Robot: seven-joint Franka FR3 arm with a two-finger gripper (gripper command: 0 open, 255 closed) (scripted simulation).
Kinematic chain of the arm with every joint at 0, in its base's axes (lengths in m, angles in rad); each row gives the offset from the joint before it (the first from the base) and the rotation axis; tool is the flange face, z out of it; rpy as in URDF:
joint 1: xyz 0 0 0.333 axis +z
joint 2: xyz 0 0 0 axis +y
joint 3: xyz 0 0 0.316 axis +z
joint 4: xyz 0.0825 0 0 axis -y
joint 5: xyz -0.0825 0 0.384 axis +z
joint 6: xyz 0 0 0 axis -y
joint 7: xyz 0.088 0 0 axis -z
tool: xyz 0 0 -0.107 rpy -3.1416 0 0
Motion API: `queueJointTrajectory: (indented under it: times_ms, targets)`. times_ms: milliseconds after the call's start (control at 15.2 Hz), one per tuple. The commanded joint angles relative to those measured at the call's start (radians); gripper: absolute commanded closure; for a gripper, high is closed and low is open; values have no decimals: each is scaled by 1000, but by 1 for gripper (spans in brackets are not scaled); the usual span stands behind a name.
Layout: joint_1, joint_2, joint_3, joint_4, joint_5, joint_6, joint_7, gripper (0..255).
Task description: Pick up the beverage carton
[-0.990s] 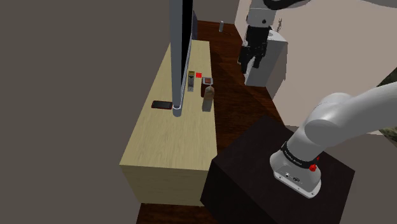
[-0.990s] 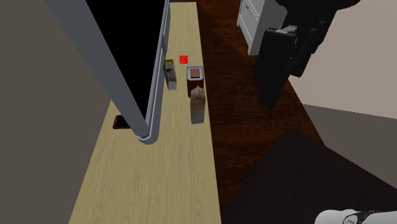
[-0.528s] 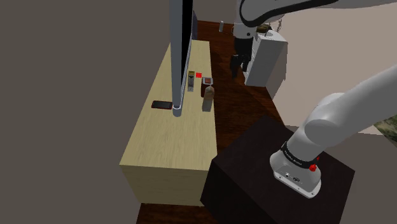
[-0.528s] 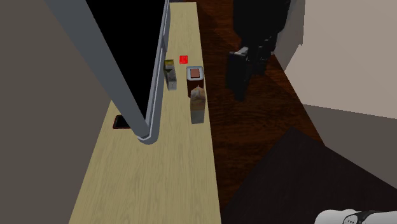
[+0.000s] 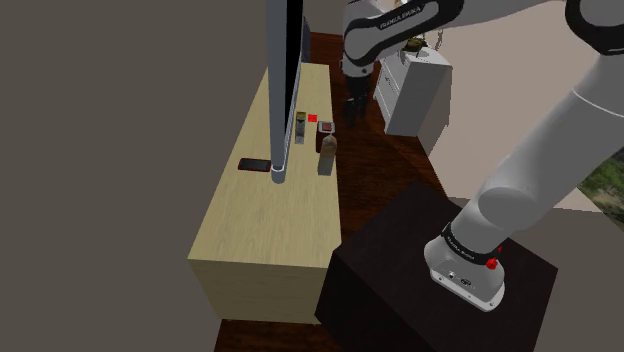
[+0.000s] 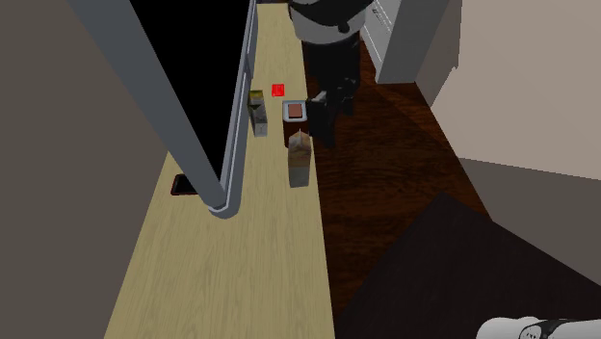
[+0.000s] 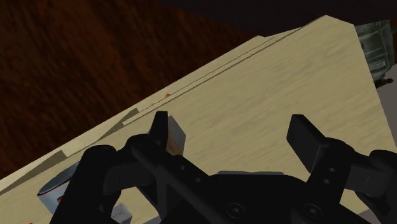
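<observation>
Gripper (image 5: pixel 353 108) is wide open and holds nothing. In the wrist view both fingers (image 7: pixel 162 130) stand well apart, with only bare table (image 7: pixel 267 89) between them.

Carton (image 5: pixel 326 157) stands upright on the table (image 5: pixel 270 230), close to its edge on the shoulder view's right and roughly mid-length. Nothing is touching it. It has a brown top and a paler body (image 6: pixel 300 160).

Gripper hangs farther along the table than the carton, over that same edge, fingers pointing down. In the second exterior view it (image 6: pixel 323 120) sits just right of the tray (image 6: pixel 296 111) and overlaps the carton's far top corner. The shoulder view shows the two apart.

Tray (image 5: pixel 325 127) is just beyond the carton. Red square (image 5: pixel 312 117) lies left of the tray and a bit farther. Small box (image 5: pixel 300 127) sits left of the tray, against the grey frame (image 5: pixel 278 90). Black slab (image 5: pixel 254 165) lies flat at the frame's near foot.

A grey corner (image 7: pixel 175 137) shows beside one finger in the wrist view; can't tell what it is.

White cabinet (image 5: pixel 420 95) stands across the dark floor (image 5: pixel 385 165). Stand (image 5: pixel 400 270) is at near right.
</observation>
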Motion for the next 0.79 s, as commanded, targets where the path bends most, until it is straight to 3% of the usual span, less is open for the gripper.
queueJointTrajectory:
  times_ms: [0,726]
  targets:
    - [-2,77,-4,46,-13,26,-39,0]
    - [-11,517,2,390,-79,99,-204,0]
